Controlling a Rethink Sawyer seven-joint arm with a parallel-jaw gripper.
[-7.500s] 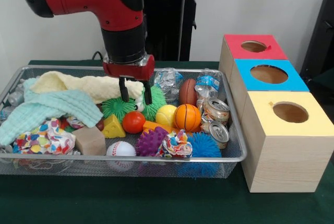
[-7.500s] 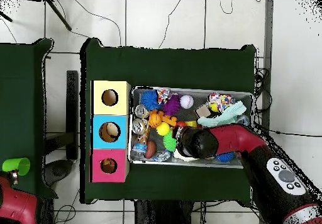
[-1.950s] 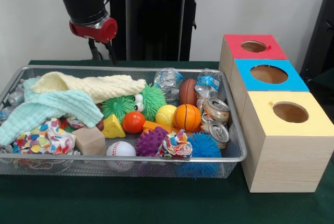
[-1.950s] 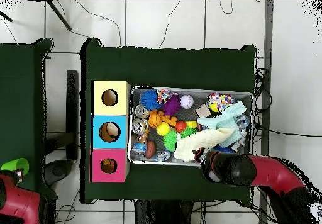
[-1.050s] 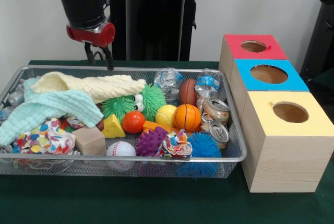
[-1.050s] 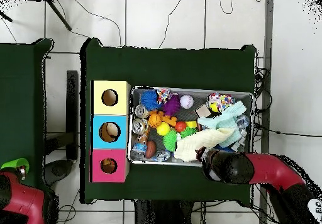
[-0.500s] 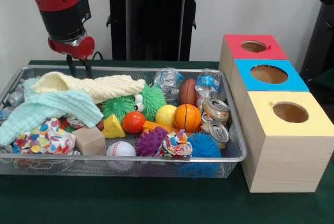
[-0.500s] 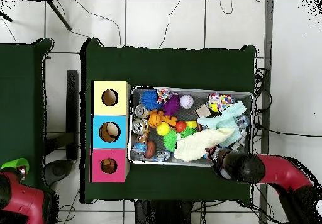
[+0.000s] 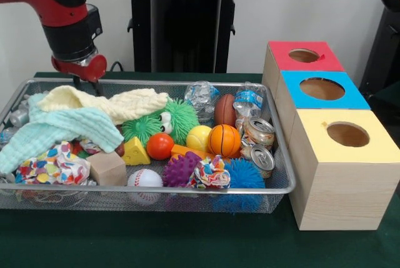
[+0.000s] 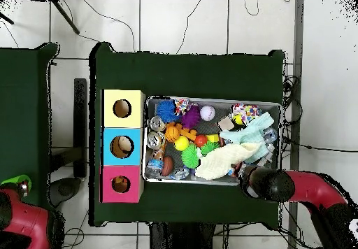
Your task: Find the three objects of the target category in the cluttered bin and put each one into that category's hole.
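Note:
The wire mesh bin [image 9: 187,190] holds a pale yellow towel [image 9: 112,102] lying over a mint towel [image 9: 59,129]. My gripper [image 9: 87,87] is at the bin's far left, open, with its tips down on the left end of the yellow towel. Further right lie a basketball [image 9: 224,140], a yellow ball [image 9: 199,137], a baseball [image 9: 145,178], a brown football [image 9: 225,109], two cans [image 9: 258,134] and crushed bottles [image 9: 201,96]. In the overhead view my arm [image 10: 264,184] covers the gripper beside the yellow towel [image 10: 220,161].
Three wooden boxes with holes stand right of the bin: red-topped [image 9: 303,55], blue-topped [image 9: 322,88], yellow-topped [image 9: 347,135]. Spiky toys, a cheese wedge [image 9: 135,152], a wooden block [image 9: 107,168] and patterned cloth bundles [image 9: 53,167] crowd the bin's front.
My gripper has moved left along the bin's far side and come down onto the yellow towel. The towel's right end has drawn slightly left.

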